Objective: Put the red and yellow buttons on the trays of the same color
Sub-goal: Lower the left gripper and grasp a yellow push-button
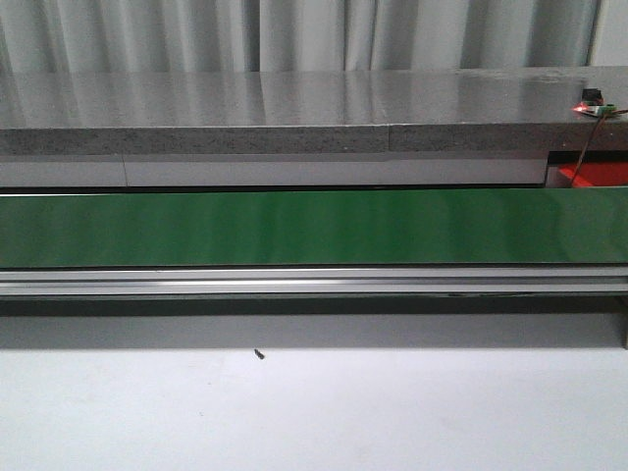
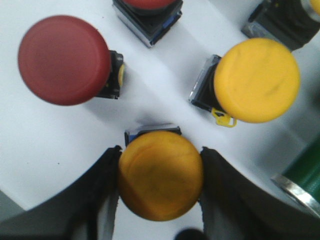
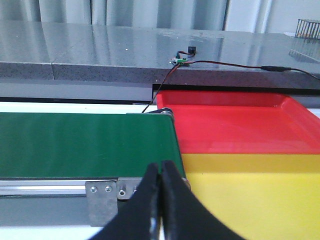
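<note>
On my left wrist feed, the left gripper [image 2: 160,187] has its two black fingers [image 2: 100,195] set on either side of a yellow mushroom button [image 2: 160,182], pressing its cap, so I read it as clamped on that button. Around it on the white table [image 2: 45,145], a red mushroom button [image 2: 62,60] lies at about 10 o'clock, a second yellow button [image 2: 256,80] at about 2 o'clock, and another red-capped button [image 2: 149,10] at 12 o'clock, cut off by the frame edge. A strip of the green conveyor belt [image 2: 305,170] shows at 4 o'clock.

On my right wrist feed, the right gripper [image 3: 161,172] has its fingers pressed together with nothing between them. It hangs at the end of the conveyor, with the yellow tray [image 3: 250,200] just beside it at 3 o'clock and the red tray [image 3: 235,125] beyond, touching the yellow one.

The front feed shows only the bare belt [image 1: 314,228] running across.
</note>
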### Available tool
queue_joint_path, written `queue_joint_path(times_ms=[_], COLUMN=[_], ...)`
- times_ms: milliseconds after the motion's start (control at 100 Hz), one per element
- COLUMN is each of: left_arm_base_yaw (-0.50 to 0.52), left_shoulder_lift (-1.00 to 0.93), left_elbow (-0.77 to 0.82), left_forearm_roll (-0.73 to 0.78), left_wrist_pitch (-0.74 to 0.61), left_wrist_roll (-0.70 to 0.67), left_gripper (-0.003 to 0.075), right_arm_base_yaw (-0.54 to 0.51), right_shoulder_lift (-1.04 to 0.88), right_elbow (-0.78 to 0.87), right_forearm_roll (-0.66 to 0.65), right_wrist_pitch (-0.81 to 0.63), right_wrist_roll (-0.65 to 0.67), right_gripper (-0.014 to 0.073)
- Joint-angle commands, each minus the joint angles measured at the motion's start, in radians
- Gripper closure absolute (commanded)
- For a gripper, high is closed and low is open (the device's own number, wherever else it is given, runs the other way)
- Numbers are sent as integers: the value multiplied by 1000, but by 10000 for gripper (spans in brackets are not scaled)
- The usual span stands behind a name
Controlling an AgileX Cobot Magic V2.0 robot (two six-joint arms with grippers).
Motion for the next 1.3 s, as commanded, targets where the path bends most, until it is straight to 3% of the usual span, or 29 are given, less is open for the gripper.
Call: queue_joint_path(times_ms=[0,260,500,850,1130,1230,1290], left_arm_base_yaw=[2,2,-104,-266,-322,-322,-322], left_shoulder_lift=[-102,-241,-247,-148,-66,-49,-39], left_elbow=[-28,-67,-156,-248,-254,-254,-254], left_forearm_roll=[-7,-31,-26,-33,-37,-46,-54], left_wrist_pitch=[-3,88,132,130,71,71,71], left_wrist_roll=[-2,1,5,5,5,5,5], left_gripper=[569,569,569,569,568,533,466], right_arm_base_yaw=[-7,-7,-7,-7,-7,-7,-7], right_shoulder_lift=[-19,-19,-19,-19,-19,-19,-19], right_elbow=[-18,-18,-18,-18,-18,-18,-18], right_forearm_roll=[-7,-7,-7,-7,-7,-7,-7], right_wrist_pitch=[-77,-77,-77,-77,-77,-77,-77], right_wrist_roll=[-5,-5,-5,-5,-5,-5,-5], right_gripper=[662,662,662,662,662,662,662])
